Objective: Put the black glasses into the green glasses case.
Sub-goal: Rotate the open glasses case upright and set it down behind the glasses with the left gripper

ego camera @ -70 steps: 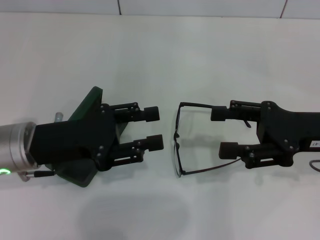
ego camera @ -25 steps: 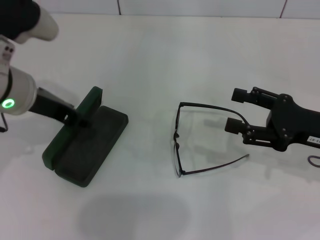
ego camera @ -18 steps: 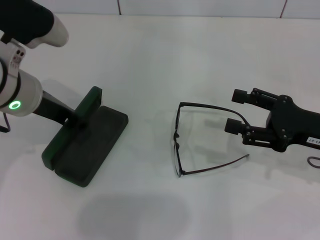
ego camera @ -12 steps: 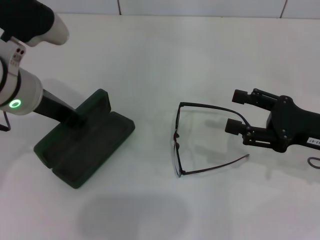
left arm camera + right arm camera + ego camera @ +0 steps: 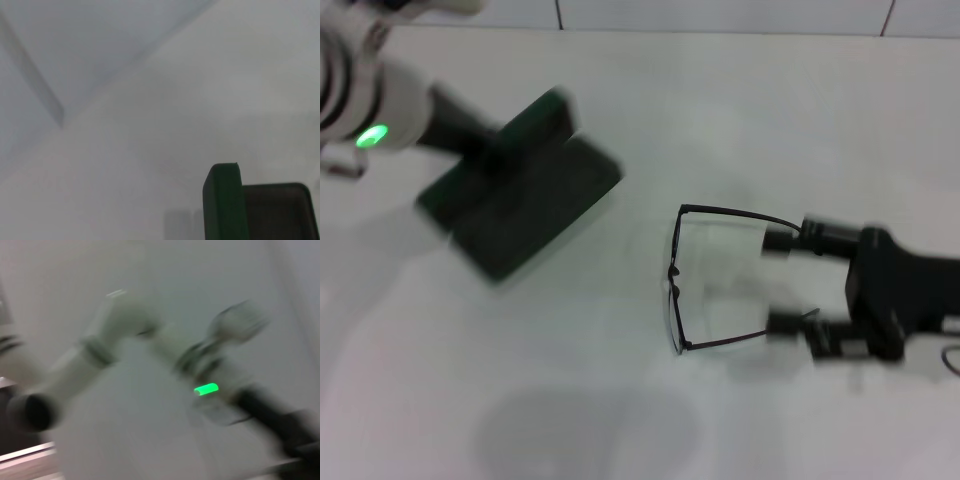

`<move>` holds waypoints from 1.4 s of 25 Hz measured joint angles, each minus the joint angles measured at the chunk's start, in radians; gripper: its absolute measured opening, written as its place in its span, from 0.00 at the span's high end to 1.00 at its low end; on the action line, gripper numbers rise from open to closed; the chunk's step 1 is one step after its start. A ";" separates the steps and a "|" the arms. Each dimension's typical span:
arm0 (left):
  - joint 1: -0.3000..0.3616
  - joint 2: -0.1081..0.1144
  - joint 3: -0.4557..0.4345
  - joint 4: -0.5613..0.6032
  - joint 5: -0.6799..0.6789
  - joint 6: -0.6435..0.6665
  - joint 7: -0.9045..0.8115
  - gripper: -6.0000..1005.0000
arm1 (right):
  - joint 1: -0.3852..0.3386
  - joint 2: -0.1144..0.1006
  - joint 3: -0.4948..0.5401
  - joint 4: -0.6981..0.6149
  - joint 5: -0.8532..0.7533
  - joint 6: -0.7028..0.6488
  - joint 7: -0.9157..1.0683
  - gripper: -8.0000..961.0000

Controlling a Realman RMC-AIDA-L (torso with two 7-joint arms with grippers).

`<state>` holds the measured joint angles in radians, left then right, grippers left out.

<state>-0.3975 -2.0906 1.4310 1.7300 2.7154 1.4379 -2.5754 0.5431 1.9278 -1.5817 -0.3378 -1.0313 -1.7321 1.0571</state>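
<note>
The black glasses (image 5: 672, 276) lie unfolded on the white table, lenses toward the left and temple arms pointing right. My right gripper (image 5: 781, 282) is open, one finger (image 5: 782, 239) at the far temple tip and the other at the near one. The green glasses case (image 5: 525, 185) is open and held above the table at the upper left, with my left gripper (image 5: 480, 148) shut on its lid side. In the left wrist view the case's green lid edge (image 5: 223, 200) and dark inside (image 5: 275, 210) show close up.
A white table (image 5: 650, 110) stretches around everything, and a tiled wall edge runs along the far side. The right wrist view shows my left arm with its green light (image 5: 206, 388) farther off.
The left arm has carried the case up and to the right, away from its earlier spot. The right gripper has stayed near the glasses' temple tips.
</note>
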 joint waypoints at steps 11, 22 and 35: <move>-0.251 -0.003 0.274 -0.281 -0.008 -0.381 0.331 0.80 | 0.022 0.030 0.003 -0.024 -0.153 -0.211 0.001 0.15; -0.394 -0.008 0.440 -0.611 -0.059 -0.601 0.419 0.80 | -0.058 0.032 0.062 -0.024 -0.148 -0.198 -0.005 0.15; -0.401 -0.010 0.457 -0.616 -0.076 -0.587 0.345 0.79 | -0.050 0.029 0.084 -0.024 -0.151 -0.182 -0.005 0.15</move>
<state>-0.7989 -2.1003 1.8877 1.1140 2.6389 0.8506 -2.2304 0.4930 1.9572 -1.4980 -0.3620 -1.1823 -1.9145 1.0523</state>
